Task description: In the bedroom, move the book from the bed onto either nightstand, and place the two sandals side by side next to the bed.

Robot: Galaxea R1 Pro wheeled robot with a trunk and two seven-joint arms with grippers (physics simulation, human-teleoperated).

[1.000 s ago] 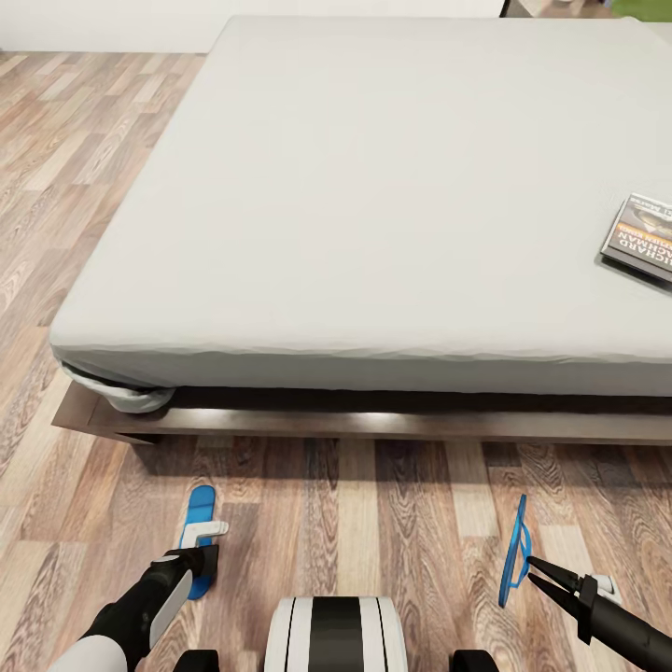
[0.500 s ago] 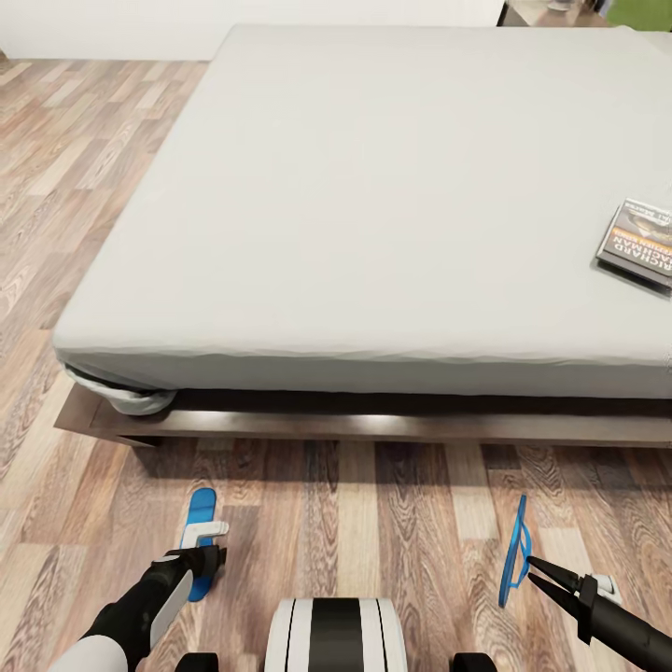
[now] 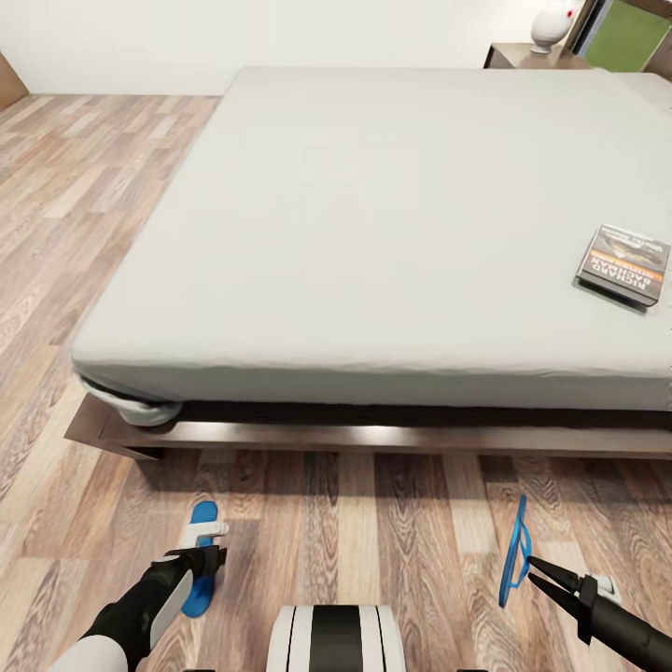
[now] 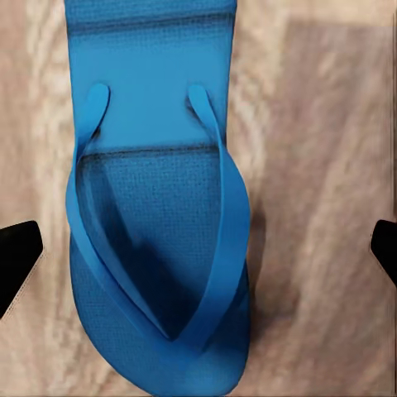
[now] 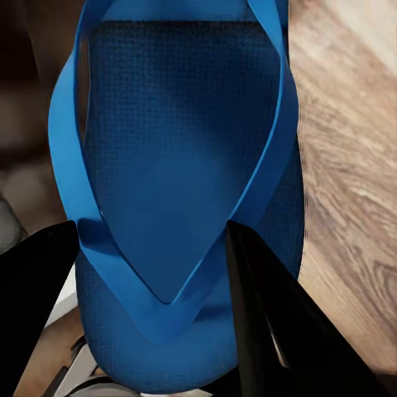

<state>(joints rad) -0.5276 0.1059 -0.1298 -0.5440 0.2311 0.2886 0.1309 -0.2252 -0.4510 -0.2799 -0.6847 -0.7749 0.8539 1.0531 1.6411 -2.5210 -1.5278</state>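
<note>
Two tools work for us. Our right tool (image 3: 530,561) grips one sandal (image 3: 513,552) off the floor. Our left tool (image 3: 207,553) hangs open over the other sandal (image 3: 200,558), lying flat. Both wait well apart. On the bed (image 3: 373,233) sits the book (image 3: 623,264), unmoved. Only a nightstand (image 3: 523,54) corner peeks out.

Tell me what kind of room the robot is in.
Most likely a bedroom: a large low bed with a light-grey mattress fills most of the head view, a small dark wooden nightstand stands at its far corner, and one blue flip-flop lies on the wood-plank floor beside it, the other held up in the right gripper.
</note>
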